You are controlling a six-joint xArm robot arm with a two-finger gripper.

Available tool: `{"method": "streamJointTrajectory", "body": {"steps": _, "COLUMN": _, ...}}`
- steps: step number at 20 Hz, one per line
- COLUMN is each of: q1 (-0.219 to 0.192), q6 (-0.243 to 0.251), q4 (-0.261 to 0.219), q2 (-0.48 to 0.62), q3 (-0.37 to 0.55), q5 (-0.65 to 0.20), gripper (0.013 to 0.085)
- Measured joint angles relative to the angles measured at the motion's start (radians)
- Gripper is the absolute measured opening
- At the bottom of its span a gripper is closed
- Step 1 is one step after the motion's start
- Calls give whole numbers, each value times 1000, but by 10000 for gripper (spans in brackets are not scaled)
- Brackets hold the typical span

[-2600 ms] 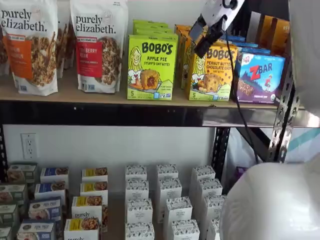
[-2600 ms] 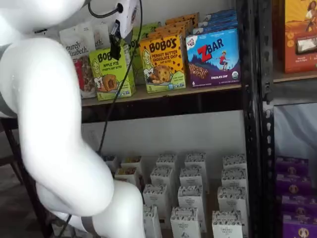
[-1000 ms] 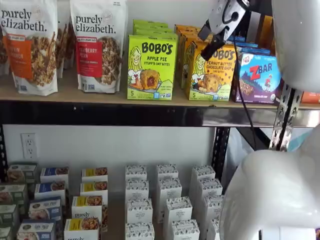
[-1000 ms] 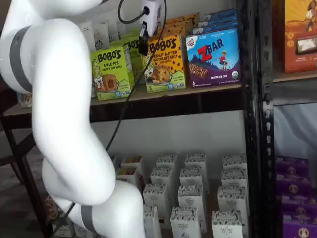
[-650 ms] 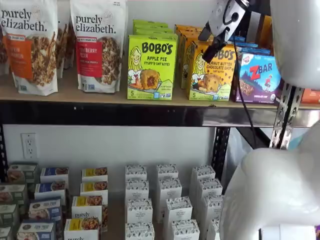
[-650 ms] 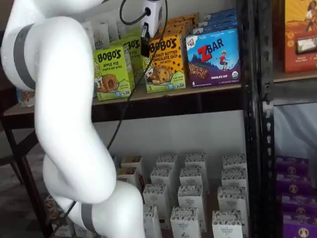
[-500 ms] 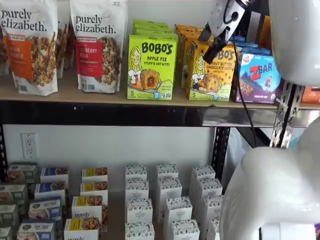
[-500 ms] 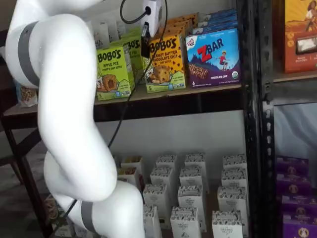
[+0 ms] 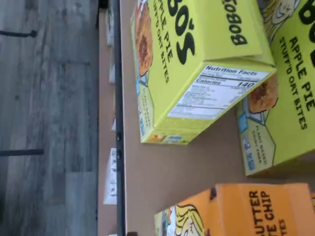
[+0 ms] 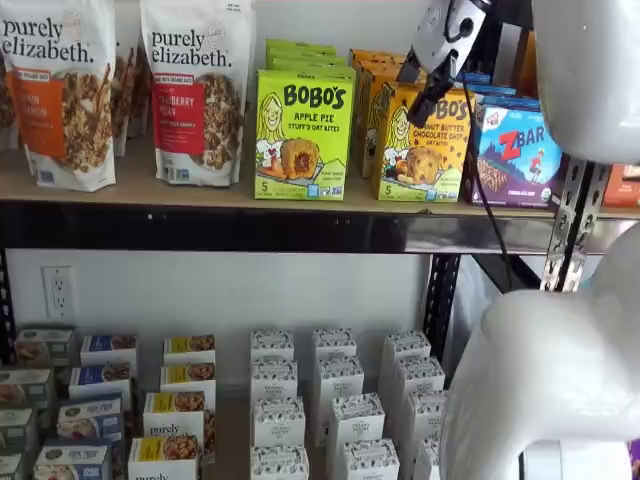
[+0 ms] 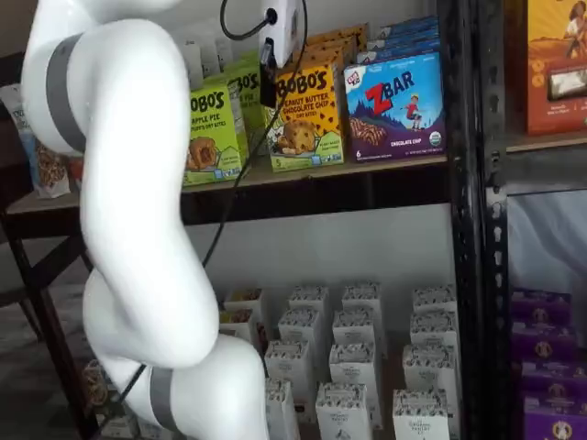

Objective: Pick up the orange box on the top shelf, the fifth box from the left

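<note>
The orange box (image 10: 425, 150) stands upright on the top shelf (image 10: 200, 190), between a green carton and a blue carton. It shows in both shelf views (image 11: 304, 119), and its top edge shows in the wrist view (image 9: 246, 211). My gripper (image 10: 422, 98) hangs in front of the orange box's upper left corner, its black fingers angled down. In a shelf view (image 11: 268, 90) it shows side-on against the box's left edge. No gap between the fingers shows plainly. Nothing is held.
A green Bobo's Apple Pie carton (image 10: 303, 135) stands left of the orange box and shows in the upper part of the wrist view (image 9: 197, 59). A blue ZBar carton (image 10: 518, 155) stands on its right. Granola bags (image 10: 195, 90) stand further left. A black upright (image 11: 468, 229) stands at the right. Small white cartons (image 10: 330, 400) fill the lower shelf.
My gripper has moved right, from the gap between the green and orange cartons to the orange box's upper left corner. Over the last second it barely shifts. The arm's elbow has swung right.
</note>
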Motion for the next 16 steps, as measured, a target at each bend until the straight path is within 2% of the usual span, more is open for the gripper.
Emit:
{"method": "streamJointTrajectory", "body": {"steps": 5, "q1": 13, "q6": 12, "q4": -42, "q2": 28, "q3": -41, "q5": 45, "gripper": 850}}
{"method": "streamJointTrajectory", "body": {"steps": 13, "q1": 49, "q6": 34, "q4": -114, "q2": 44, "q3": -51, "q5": 35, "gripper": 850}}
{"method": "streamJointTrajectory", "body": {"steps": 16, "q1": 61, "q6": 44, "q4": -136, "q2": 66, "q3": -78, "q5": 64, "gripper": 850}}
